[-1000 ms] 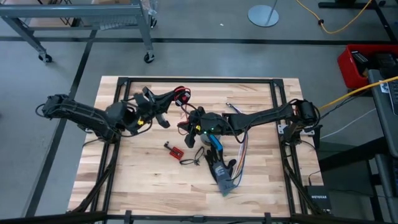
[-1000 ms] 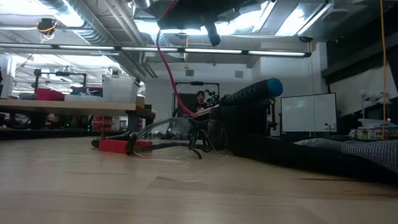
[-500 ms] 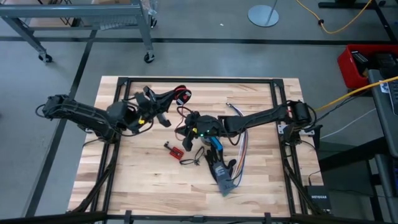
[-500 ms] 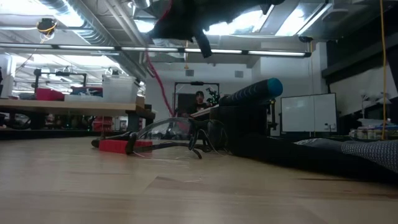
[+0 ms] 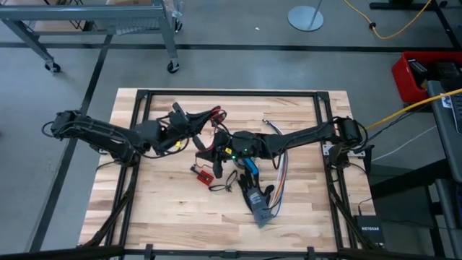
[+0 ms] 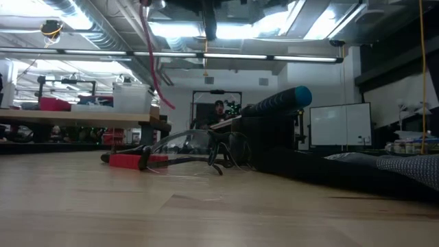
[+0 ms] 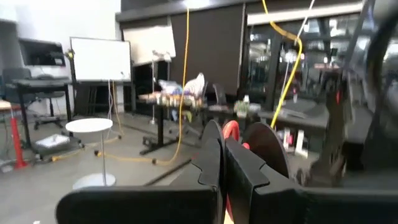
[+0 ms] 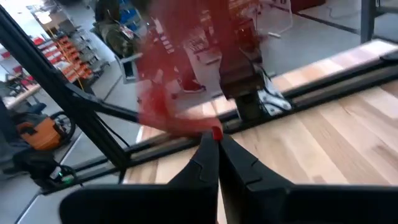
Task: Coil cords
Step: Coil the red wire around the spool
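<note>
Both arms met over the upper middle of the counter (image 5: 166, 209) in the high view, with the cords (image 5: 214, 114) strung between them. The left gripper (image 5: 193, 123) sat just left of centre, its fingers pressed together on the red and black cord; its wrist view showed the dark fingers (image 7: 219, 163) closed with a red loop of cord (image 7: 231, 129) rising right behind them. The right gripper (image 5: 216, 146) stood close by, slightly lower and to the right, also pressed together; its wrist view showed a red bit of the cord (image 8: 216, 132) pinched at the fingertips and a blurred red length running up from it. In the low view a red strand of the cord (image 6: 152, 72) hung from the top of the frame, clear of the counter.

Lower on the counter lay a small red board (image 5: 204, 175), some multicoloured ribbon wires (image 5: 280, 177) and a grey-blue tool (image 5: 258, 204), none of them in hand.

The step in hand looked like the winding itself: one end held fast while the other was carried round. The next move would likely call for another turn laid on the bundle without letting the loose length slip or snag the other arm.
</note>
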Tool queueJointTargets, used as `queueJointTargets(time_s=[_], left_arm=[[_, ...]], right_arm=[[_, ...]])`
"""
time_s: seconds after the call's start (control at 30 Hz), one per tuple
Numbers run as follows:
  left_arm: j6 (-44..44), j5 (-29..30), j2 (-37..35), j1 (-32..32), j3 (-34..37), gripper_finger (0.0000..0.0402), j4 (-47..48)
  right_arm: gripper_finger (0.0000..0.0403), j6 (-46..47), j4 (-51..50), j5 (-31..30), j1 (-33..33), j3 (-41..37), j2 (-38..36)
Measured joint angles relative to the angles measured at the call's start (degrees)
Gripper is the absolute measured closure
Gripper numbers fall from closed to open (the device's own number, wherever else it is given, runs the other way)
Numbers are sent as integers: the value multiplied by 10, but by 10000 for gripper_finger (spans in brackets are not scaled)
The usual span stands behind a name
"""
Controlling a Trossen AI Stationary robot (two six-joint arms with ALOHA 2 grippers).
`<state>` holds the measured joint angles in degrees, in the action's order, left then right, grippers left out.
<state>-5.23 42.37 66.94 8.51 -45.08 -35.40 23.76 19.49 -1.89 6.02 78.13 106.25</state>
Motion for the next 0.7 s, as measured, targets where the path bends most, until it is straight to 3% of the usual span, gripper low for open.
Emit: queueJointTargets(time_s=[0.43, 0.7], left_arm=[[13, -45, -1, 6, 0, 401, 61], [-12, -49, -4, 7, 0, 401, 111]], right_arm=[[403, -24, -55, 5, 0, 40, 0], [403, -24, -81, 85, 0, 40, 0]])
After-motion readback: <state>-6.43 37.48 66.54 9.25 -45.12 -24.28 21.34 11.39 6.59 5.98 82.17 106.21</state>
